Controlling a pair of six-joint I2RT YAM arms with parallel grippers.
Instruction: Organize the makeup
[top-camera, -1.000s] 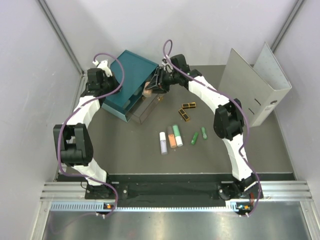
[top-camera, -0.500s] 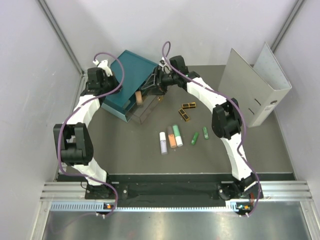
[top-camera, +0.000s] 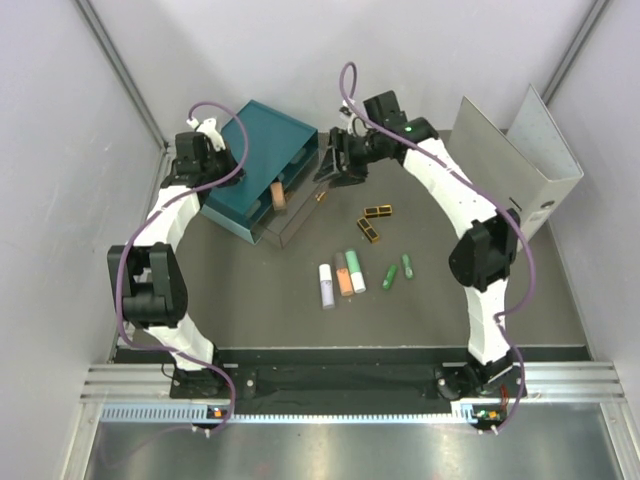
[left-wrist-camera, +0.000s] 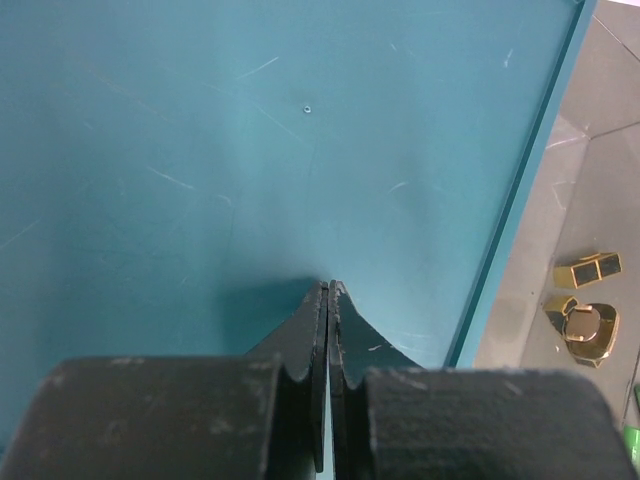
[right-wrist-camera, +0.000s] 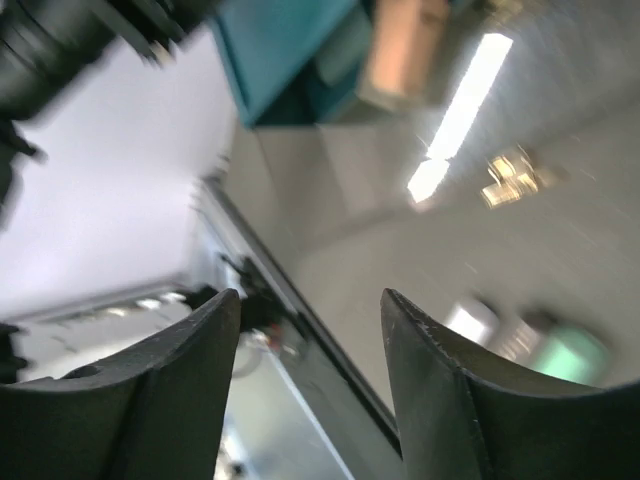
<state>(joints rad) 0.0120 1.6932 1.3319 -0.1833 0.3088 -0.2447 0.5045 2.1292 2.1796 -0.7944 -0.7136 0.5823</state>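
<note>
A peach-orange tube (top-camera: 278, 195) lies in the clear drawer (top-camera: 290, 225) pulled out of the teal drawer box (top-camera: 262, 150). My right gripper (top-camera: 328, 168) is open and empty, a little right of and above that drawer; its view is blurred, with the gripper (right-wrist-camera: 310, 300) over the bare table and the tube (right-wrist-camera: 405, 40) far off. My left gripper (top-camera: 212, 160) is shut and its tips (left-wrist-camera: 328, 290) rest on the box top (left-wrist-camera: 250, 150). On the table lie a white tube (top-camera: 326, 285), an orange tube (top-camera: 344, 282), a pale green tube (top-camera: 354, 270), two green tubes (top-camera: 388, 277) and two black-and-gold cases (top-camera: 378, 211).
A large grey binder (top-camera: 505, 170) stands open at the back right. White walls close in the left, back and right sides. A small gold bit (top-camera: 320, 198) lies beside the drawer. The two cases (left-wrist-camera: 588, 270) also show right of the box in the left wrist view.
My right gripper has let go of the peach-orange tube in the clear drawer, then pulled back up and to the right. The left arm has not moved.
</note>
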